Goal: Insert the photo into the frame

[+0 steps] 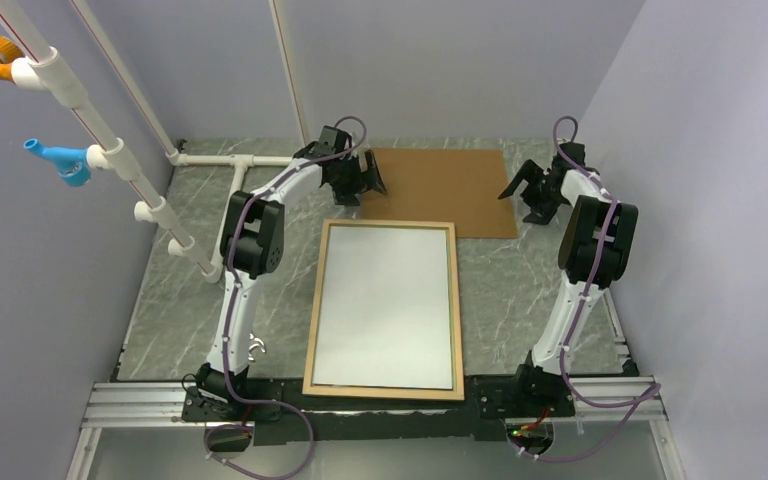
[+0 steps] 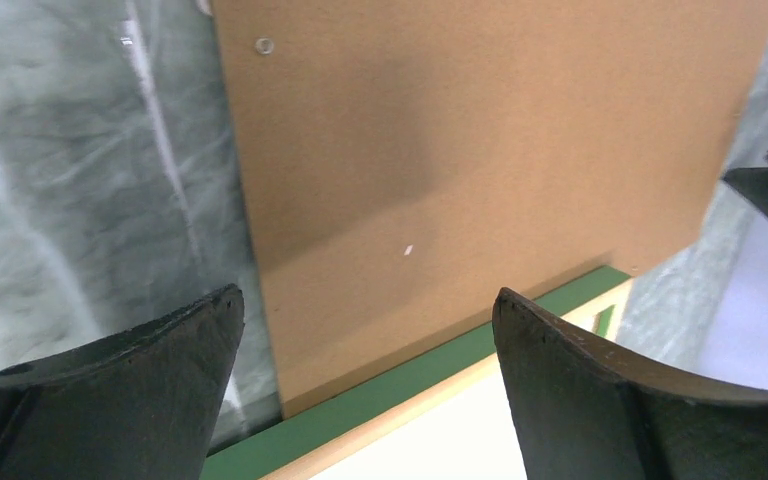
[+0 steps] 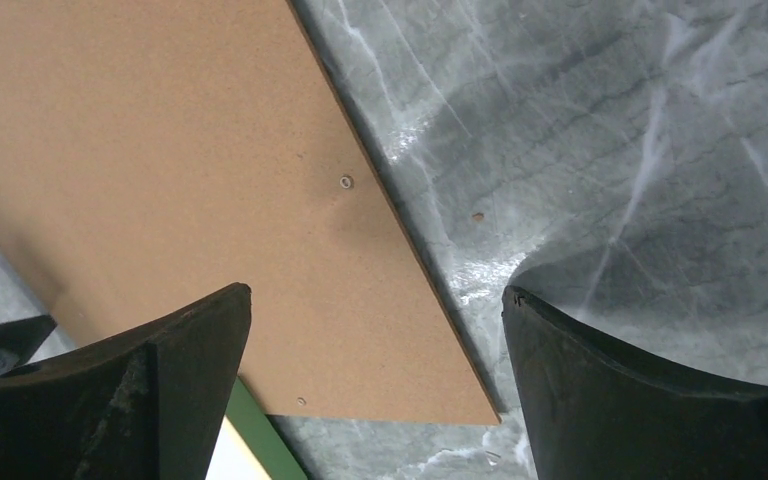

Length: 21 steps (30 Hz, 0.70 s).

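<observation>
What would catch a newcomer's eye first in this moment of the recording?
The large tan-wood frame lies flat at the table's near centre, its opening filled with plain white. Just beyond it, a brown backing board meets the frame's far end. The left gripper and right gripper hang open over the board's left and right edges.

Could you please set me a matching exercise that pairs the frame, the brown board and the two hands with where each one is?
1. frame
2. brown board
3. left hand
4. right hand

A. open, at the board's right edge
B. flat at the far end of the table
C. flat in the middle of the table, tan side up
D. open, at the board's left edge

Pairs: 1-C, 2-B, 3-D, 4-A
</observation>
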Tool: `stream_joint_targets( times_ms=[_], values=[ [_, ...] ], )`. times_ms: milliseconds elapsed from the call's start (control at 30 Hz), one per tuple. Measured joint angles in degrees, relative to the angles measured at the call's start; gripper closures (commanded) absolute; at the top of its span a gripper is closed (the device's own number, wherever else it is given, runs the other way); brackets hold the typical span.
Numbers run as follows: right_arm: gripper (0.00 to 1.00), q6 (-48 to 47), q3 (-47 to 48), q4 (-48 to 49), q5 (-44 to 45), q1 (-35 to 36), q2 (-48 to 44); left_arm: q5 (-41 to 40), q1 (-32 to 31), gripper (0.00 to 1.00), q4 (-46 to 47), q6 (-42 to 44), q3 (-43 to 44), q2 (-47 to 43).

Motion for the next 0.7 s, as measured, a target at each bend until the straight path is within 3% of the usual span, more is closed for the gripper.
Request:
stream_joint_targets(
  times_ms=[367, 700],
  values=[
    [0.04, -0.2, 0.6, 4.5, -7.6, -0.3, 1.7, 9.9, 1.2, 0.05, 9.9, -6.7, 0.0, 3.0],
    [0.05, -0.3, -3.6, 13.0, -8.9, -0.3, 0.1, 10.6, 1.6, 0.04, 15.7, -6.3, -0.3, 3.1]
  ],
)
